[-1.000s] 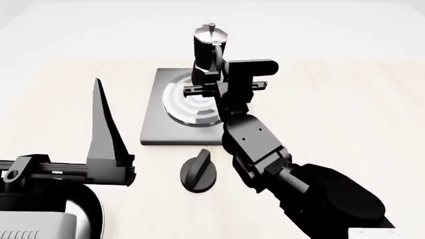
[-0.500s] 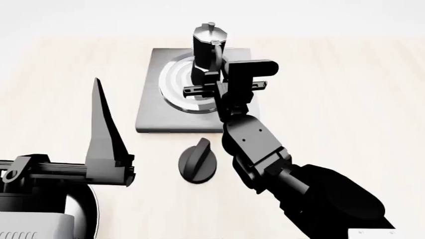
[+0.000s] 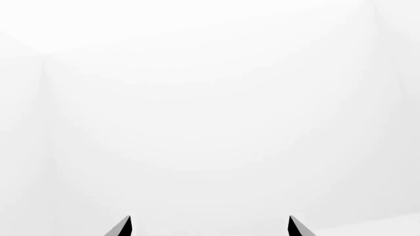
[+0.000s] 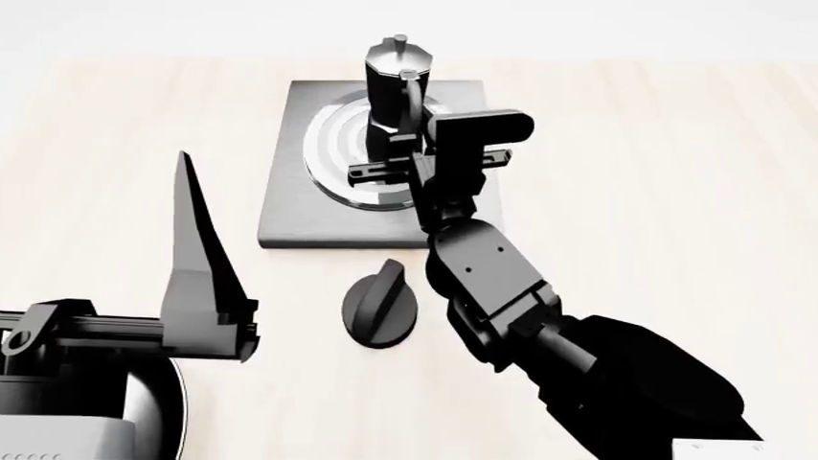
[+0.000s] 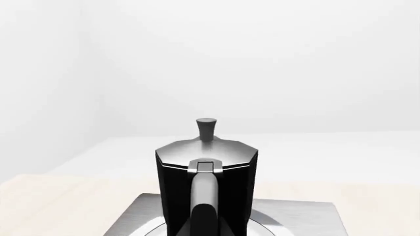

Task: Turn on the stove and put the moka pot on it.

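Note:
The moka pot, black and silver with a knobbed lid, stands upright over the far part of the round burner on the flat grey stove. My right gripper is shut on its side handle. In the right wrist view the moka pot fills the middle with the stove below it, and its base is hidden. The black knob lies in front of the plate. My left gripper hangs open to the left; in the left wrist view its fingertips stand wide apart on blank white.
A black frying pan sits at the lower left, under my left arm. A white object shows at the lower right corner. The right forearm crosses the table beside the knob.
The stove and knob have slid up the head view. The moka pot, held in the right gripper, now stands over the burner instead of at the plate's far edge. The left arm is unchanged.

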Tool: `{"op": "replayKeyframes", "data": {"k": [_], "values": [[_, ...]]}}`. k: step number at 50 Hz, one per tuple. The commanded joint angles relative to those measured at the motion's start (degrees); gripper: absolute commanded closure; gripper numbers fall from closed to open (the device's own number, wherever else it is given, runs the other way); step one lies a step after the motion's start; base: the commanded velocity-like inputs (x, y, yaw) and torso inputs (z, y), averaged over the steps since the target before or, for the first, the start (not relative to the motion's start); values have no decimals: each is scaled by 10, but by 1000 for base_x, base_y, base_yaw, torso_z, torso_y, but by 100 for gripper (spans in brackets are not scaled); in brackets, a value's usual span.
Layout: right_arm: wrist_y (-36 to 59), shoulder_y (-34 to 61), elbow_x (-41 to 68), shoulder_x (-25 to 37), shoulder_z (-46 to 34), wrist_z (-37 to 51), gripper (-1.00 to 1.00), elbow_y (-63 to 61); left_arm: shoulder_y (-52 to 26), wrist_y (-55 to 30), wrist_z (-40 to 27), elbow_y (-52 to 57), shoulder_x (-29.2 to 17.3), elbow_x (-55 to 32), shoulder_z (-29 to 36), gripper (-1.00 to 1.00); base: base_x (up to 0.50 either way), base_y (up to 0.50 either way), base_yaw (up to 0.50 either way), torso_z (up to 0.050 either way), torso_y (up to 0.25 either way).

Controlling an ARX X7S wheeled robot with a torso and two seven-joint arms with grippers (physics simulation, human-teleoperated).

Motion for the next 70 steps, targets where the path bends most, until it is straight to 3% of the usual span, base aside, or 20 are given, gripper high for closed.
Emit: {"op": "replayKeyframes", "data": {"k": [1, 4, 5, 26, 42, 51, 59, 70], "values": [[8, 3, -10, -2, 2, 0, 100, -1, 4, 6, 1, -3, 1, 3, -1, -100, 0, 0, 0, 0, 0], [11, 4, -4, -2, 1, -1, 100, -1, 4, 8, 1, -4, 0, 3, -2, -100, 0, 0, 0, 0, 0], [15, 4, -1, -2, 0, 2, -100, 0, 4, 9, 1, -4, 0, 3, -2, -100, 0, 0, 2, 0, 0], [-4, -2, 3, -2, 0, -8, -100, 6, 4, 6, 2, 0, 1, 0, -7, -100, 0, 0, 0, 0, 0], [-52, 54, 21, -2, 1, -12, -100, -45, -10, 0, 8, -9, -1, -24, -22, -100, 0, 0, 0, 0, 0], [-45, 158, -51, 148, -8, 166, -100, -359, -58, -33, 25, -12, -4, -75, -52, -100, 0, 0, 0, 0, 0], [-11, 238, -89, 223, 1, 244, -100, -467, -141, -100, 55, -2, -22, -128, -96, -100, 0, 0, 0, 0, 0], [72, 354, -134, 370, 8, 348, -100, -641, -190, -113, 85, -6, -44, -164, -131, -100, 0, 0, 0, 0, 0]]}}
